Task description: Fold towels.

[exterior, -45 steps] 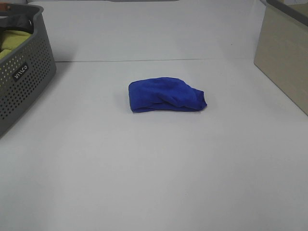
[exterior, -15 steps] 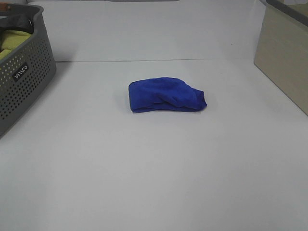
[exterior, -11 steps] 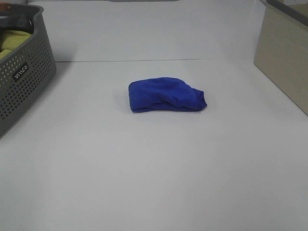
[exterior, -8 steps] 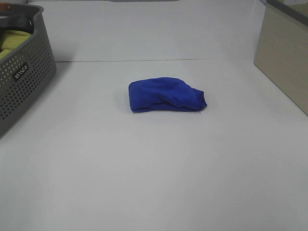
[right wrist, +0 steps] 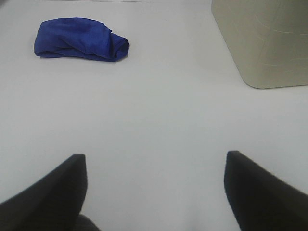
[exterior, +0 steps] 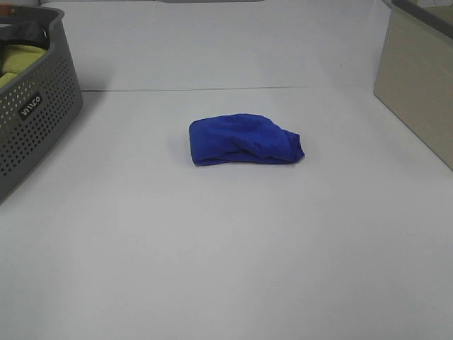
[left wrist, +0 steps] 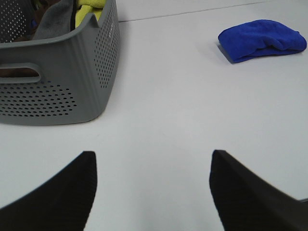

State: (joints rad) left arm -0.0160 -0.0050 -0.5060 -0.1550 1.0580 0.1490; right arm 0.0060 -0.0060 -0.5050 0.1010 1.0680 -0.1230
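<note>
The royal-blue towel [exterior: 244,139] lies bunched in a small folded bundle on the white table, near the middle. It also shows in the left wrist view [left wrist: 262,39] and in the right wrist view [right wrist: 81,45]. My left gripper [left wrist: 153,166] is open and empty, well above the table beside the grey basket, well away from the towel. My right gripper [right wrist: 155,168] is open and empty over bare table, well short of the towel. Neither gripper shows in the high view.
A grey perforated basket [exterior: 35,113] stands at the left edge and holds a yellow-green cloth [left wrist: 89,10] and grey cloth. A beige box [exterior: 417,81] stands at the right edge; it shows in the right wrist view [right wrist: 262,41].
</note>
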